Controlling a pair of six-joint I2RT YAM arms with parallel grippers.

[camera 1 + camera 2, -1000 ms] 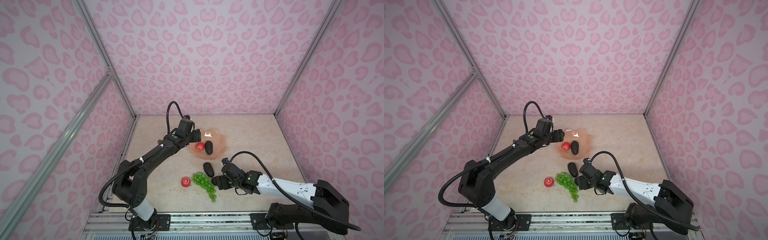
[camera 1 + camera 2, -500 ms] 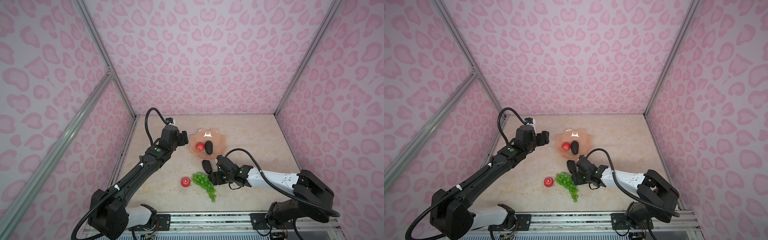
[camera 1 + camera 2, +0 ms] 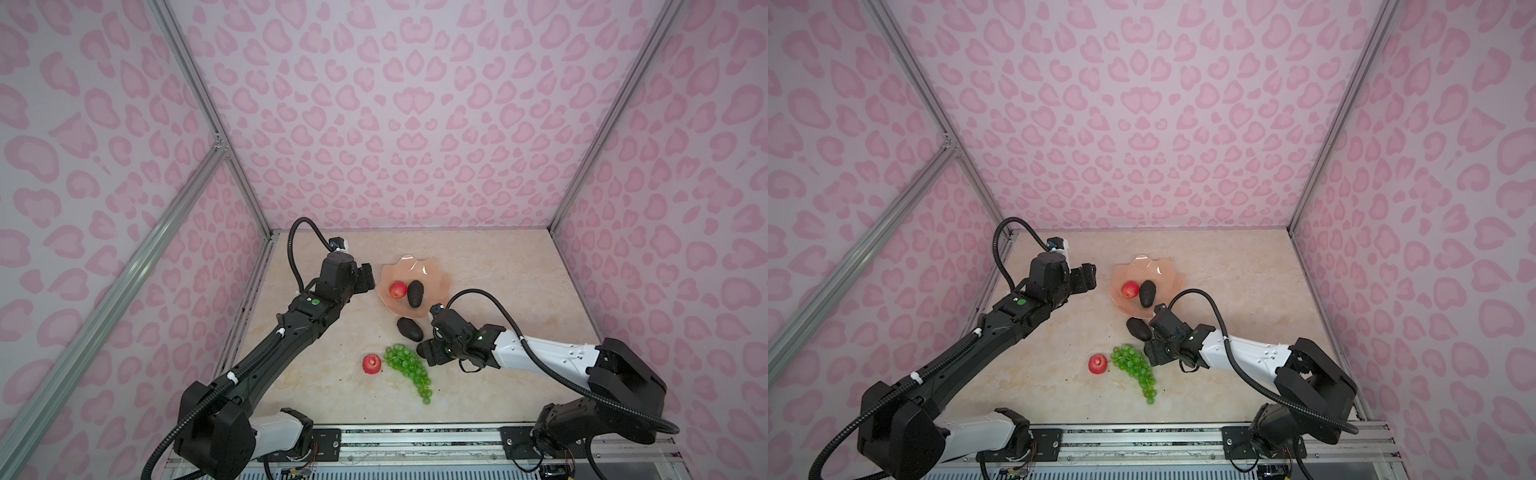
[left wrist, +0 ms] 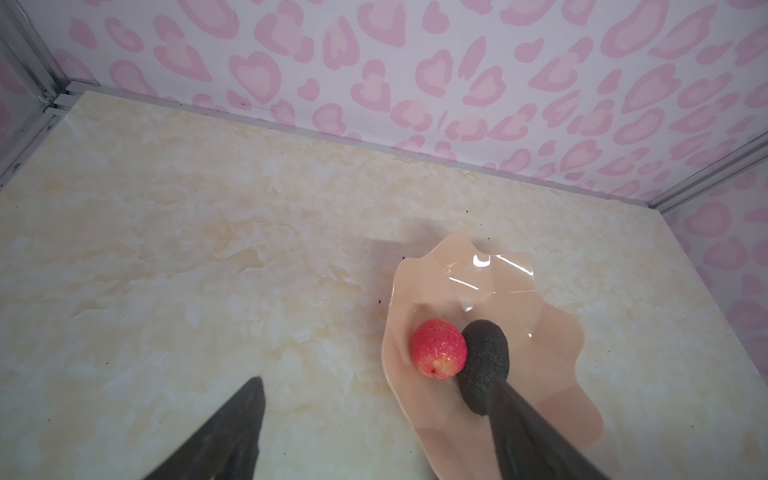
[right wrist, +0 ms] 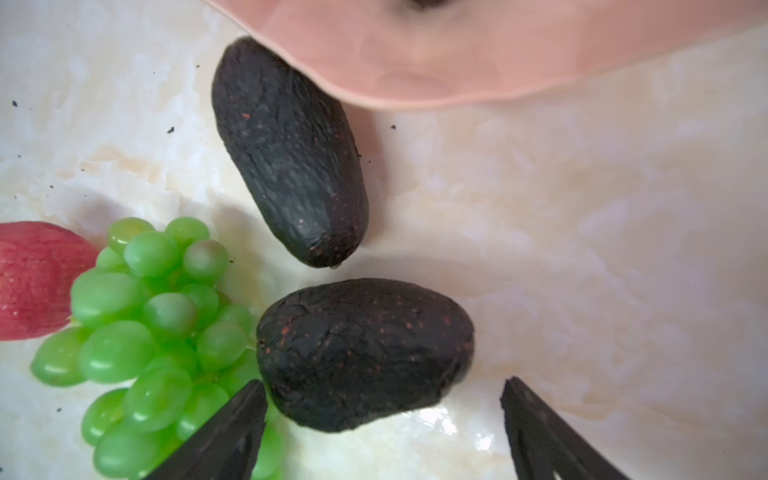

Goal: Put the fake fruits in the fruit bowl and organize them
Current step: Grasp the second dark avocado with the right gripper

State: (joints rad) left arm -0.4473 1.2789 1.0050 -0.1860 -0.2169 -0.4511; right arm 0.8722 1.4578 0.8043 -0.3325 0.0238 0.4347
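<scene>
The peach-pink fruit bowl [image 3: 432, 274] [image 4: 399, 291] holds a red fruit [image 3: 398, 289] [image 4: 439, 348] and an avocado [image 3: 415, 293] [image 4: 484, 357]. My left gripper [image 3: 365, 279] [image 4: 378, 382] hovers open and empty just left of the bowl. On the table lie an avocado [image 3: 409, 329] [image 5: 291, 153] touching the bowl's front rim, a second avocado [image 5: 365, 353], the green grapes [image 3: 405, 368] [image 5: 153, 324] and another red fruit [image 3: 371, 364] [image 5: 37, 282]. My right gripper [image 3: 430, 355] [image 5: 383, 382] is open, its fingertips either side of the second avocado's near end.
Pink patterned walls close in the marble-look table on the left, back and right. The grapes lie close against the second avocado and one right fingertip [image 5: 232, 419]. A metal rail [image 3: 415, 436] runs along the front edge.
My left gripper has drawn back leftward off the bowl and stands open beside it. My right gripper has edged in toward the avocado by the grapes and widened.
</scene>
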